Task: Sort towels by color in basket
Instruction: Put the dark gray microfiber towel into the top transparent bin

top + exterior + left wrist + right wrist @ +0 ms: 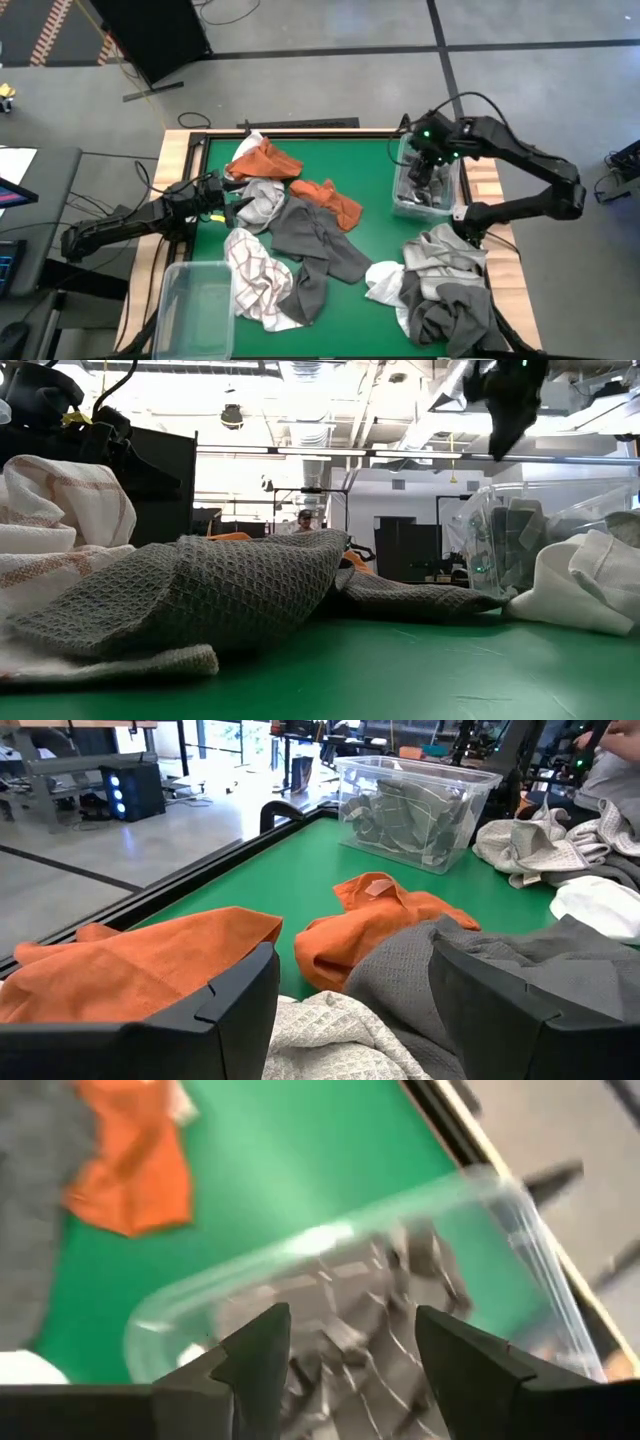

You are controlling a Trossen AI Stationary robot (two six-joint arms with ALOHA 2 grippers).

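- We see the right gripper (432,152) above the clear bin (402,205) at the table's right edge, its two fingers (262,1348) spread apart with nothing between them.
- Looking down past those fingers, we see grey towels (350,1330) already lying inside that bin.
- The left gripper (226,192) sits low near the table's left side, its jaws standing apart and empty, at the edge of a light grey towel (262,200).
- Just beyond it lie two rust-orange towels: one (262,160) near the far edge, the other (332,202) toward the table's middle.
- A dark grey towel (315,245) spreads across the centre of the green table (370,170), and a checked white towel (255,280) lies beside it, next to a second clear bin (190,310) at the near left corner.
- At the near right, we see a heap of white and grey towels (440,285).
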